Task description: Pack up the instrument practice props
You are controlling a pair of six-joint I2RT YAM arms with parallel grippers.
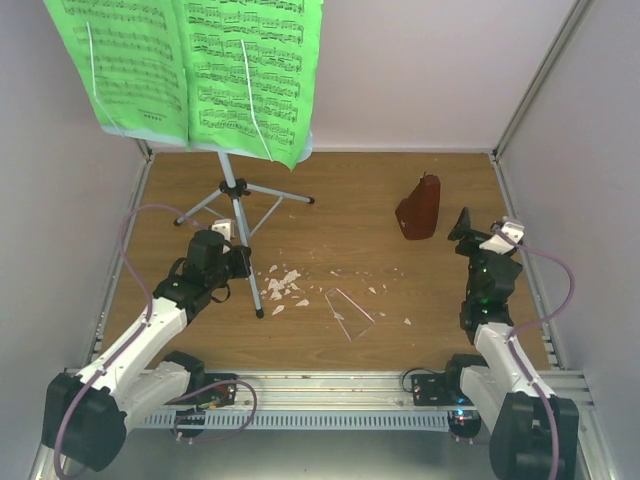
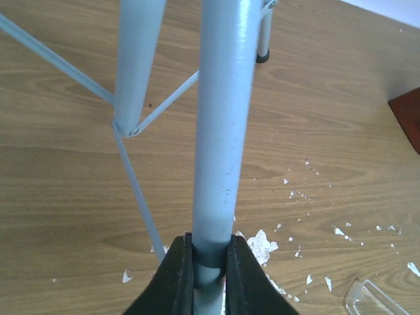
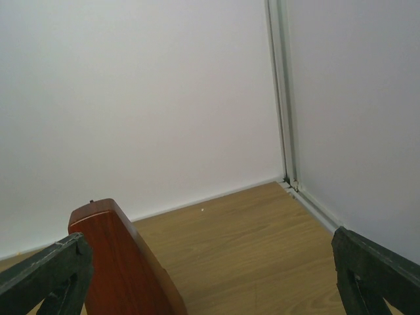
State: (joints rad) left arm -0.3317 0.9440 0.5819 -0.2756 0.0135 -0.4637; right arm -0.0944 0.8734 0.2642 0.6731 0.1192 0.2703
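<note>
Left fingers (image 2: 172,283) astride music stand leg (image 2: 220,131) (touching)

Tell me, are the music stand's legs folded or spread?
Spread. The grey tripod legs splay outward from the hub, feet apart on the wooden table.

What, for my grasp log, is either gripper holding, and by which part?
The left gripper clamps the music stand by its near tripod leg; the open right gripper holds nothing.

Bright, even light, faint shadows; close-up music stand (image 2: 223,131) slightly soft.
</note>
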